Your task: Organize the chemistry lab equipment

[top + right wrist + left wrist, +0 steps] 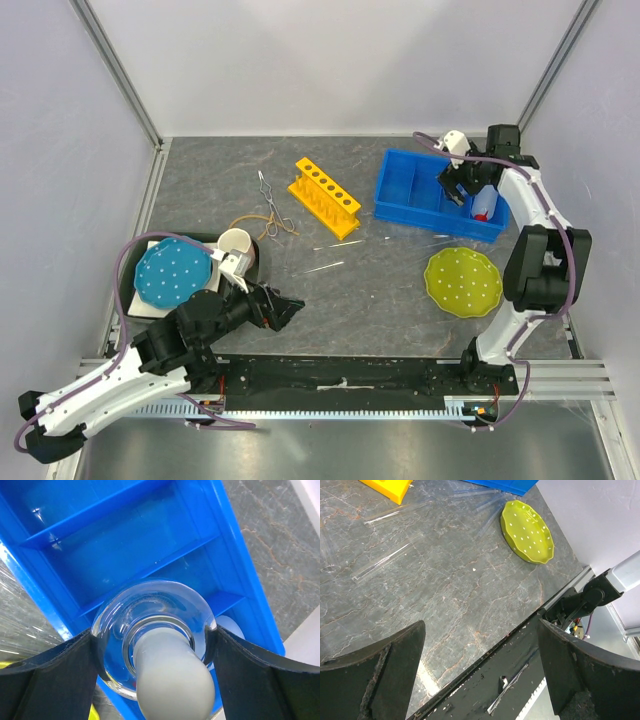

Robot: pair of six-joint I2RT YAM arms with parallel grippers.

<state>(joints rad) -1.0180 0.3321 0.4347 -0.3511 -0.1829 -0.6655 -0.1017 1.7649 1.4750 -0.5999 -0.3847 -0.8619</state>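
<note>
Holding glass flask (150, 605) in right gripper (155, 675) over blue bin (150, 540) | left gripper (482, 665) spread, empty | squeeze bottle (483, 206) apparently inside

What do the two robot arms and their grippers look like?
The left arm and the right arm have white tube-like links joined by bulky black joints. A thin purple cable loops along each one. The left gripper and right gripper are black, with two broad flat fingers each.

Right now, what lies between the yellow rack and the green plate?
Only thin clear rods scattered on the table; left wrist view shows them best.
</note>
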